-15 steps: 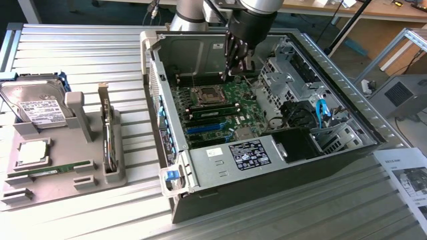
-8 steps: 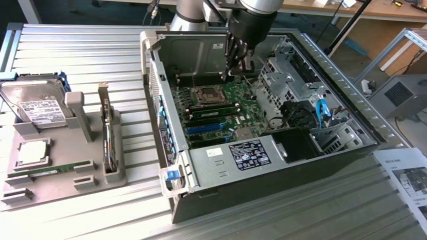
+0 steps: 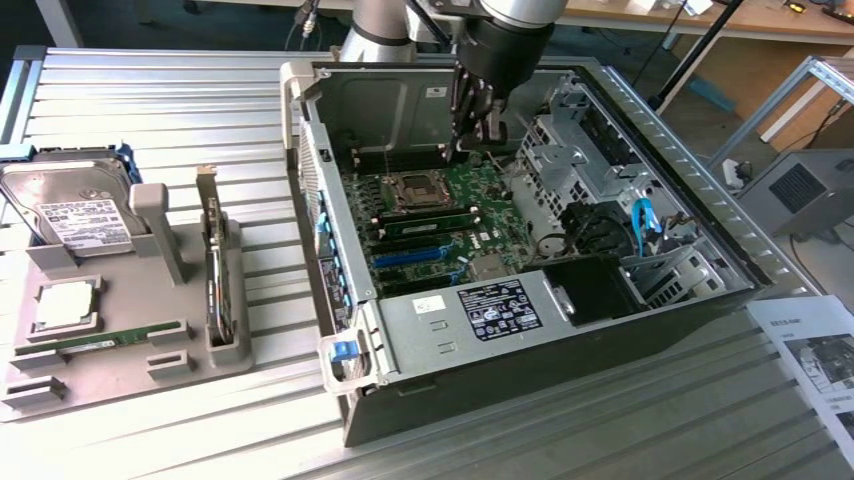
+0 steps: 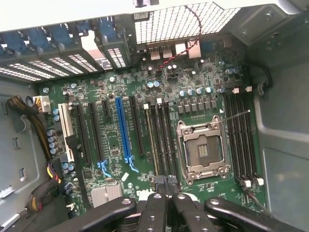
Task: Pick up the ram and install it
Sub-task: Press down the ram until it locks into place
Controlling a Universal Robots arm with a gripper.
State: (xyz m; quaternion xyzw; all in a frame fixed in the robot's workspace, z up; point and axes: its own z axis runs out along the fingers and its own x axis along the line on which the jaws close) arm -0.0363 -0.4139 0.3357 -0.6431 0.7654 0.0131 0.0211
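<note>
One ram (image 3: 104, 341), a thin green stick, lies flat in the grey holder tray (image 3: 127, 375) at the exterior view's left. A second ram (image 3: 430, 214) stands in a motherboard slot beside the CPU socket (image 3: 414, 186) inside the open computer case (image 3: 534, 330). In the wrist view this ram (image 4: 150, 140) shows edge-on in its slot, next to the black empty slots. My gripper (image 3: 483, 135) hangs inside the case above the board. Its black fingers (image 4: 157, 210) are shut together over the ram slots, and I see nothing between them at the gripper (image 4: 166, 182).
The tray also carries a hard drive (image 3: 74, 215), a CPU (image 3: 64, 303) and an upright expansion card (image 3: 214, 265). Case walls, a drive cage (image 3: 587, 160) and the power supply (image 3: 467, 310) surround the board. A paper sheet (image 3: 814, 350) lies at the exterior view's right.
</note>
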